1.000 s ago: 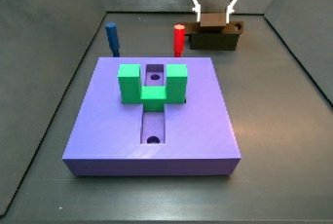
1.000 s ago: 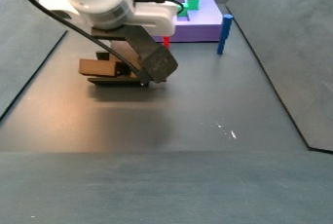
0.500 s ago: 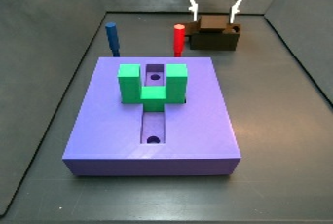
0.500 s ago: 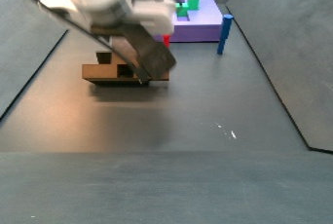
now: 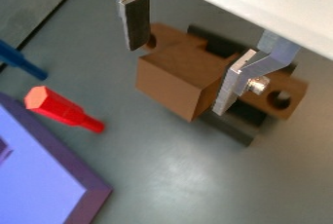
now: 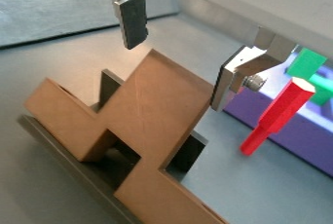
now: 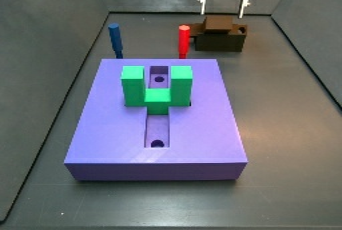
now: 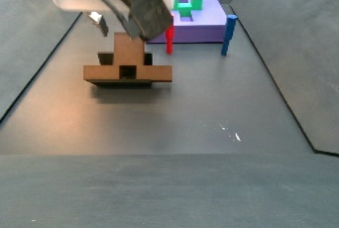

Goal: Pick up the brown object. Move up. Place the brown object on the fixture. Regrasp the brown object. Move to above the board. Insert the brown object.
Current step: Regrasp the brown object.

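Note:
The brown object (image 7: 221,26) rests on the dark fixture (image 7: 222,43) at the far end of the floor, with nothing gripping it. In a side view it shows as a brown upright block over a cross bar (image 8: 129,63). My gripper (image 7: 223,6) hangs open just above it, fingers apart and empty. In both wrist views the brown object (image 5: 182,77) (image 6: 130,130) lies below the spread fingers (image 5: 134,18) (image 6: 131,18), not touching them. The fixture (image 5: 240,123) shows dark beneath it. The purple board (image 7: 160,124) carries a green U-shaped block (image 7: 156,84).
A red peg (image 7: 185,39) and a blue peg (image 7: 115,40) stand between the board and the fixture. The red peg (image 6: 277,116) is close beside the gripper. Grey walls ring the floor.
The gripper has risen from around the brown object, which stays on the fixture. Its fingers now hang above the piece instead of straddling it.

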Tool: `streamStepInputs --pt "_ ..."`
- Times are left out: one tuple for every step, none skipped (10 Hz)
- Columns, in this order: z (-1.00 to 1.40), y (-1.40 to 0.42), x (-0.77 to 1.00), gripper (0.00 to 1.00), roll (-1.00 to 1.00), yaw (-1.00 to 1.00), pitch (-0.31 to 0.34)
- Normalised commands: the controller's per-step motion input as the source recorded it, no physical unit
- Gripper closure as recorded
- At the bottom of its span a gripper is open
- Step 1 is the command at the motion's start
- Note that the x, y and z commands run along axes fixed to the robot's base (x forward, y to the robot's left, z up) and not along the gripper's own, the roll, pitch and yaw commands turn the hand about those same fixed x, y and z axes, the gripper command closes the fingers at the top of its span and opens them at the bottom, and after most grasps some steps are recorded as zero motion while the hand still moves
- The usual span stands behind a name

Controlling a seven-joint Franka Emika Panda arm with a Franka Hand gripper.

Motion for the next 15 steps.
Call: streamStepInputs --pt "0.07 0.00 0.00 0.00 0.86 0.03 -0.077" --pt "0.03 0.00 0.00 0.00 0.84 0.05 -0.103" --pt "0.00 -0.02 0.00 0.00 0.79 0.09 -0.114" --pt "0.00 0.00 0.00 0.00 0.65 0.12 -0.160" --pt "-0.04 0.00 0.00 0.00 0.61 0.13 -0.171" --pt "-0.07 0.00 0.00 0.00 0.57 0.13 -0.186" --pt "-0.08 0.00 -0.02 0.00 0.56 0.13 -0.197" --pt "-0.06 0.00 -0.06 0.00 0.60 0.13 -0.214" --pt "0.00 0.00 -0.37 0.00 0.53 0.15 -0.449" --pt "0.03 0.00 -0.28 0.00 0.52 0.19 -0.391" --pt "0.08 -0.01 -0.14 0.00 0.55 0.20 -0.303" --pt "0.01 -0.08 0.00 0.00 0.59 0.23 -0.200" --pt "0.00 -0.13 0.00 0.00 0.67 0.23 -0.180" --pt "-0.03 -0.22 0.01 0.00 0.77 0.21 -0.049" --pt "-0.15 -0.24 0.00 0.00 0.78 0.09 -0.006"
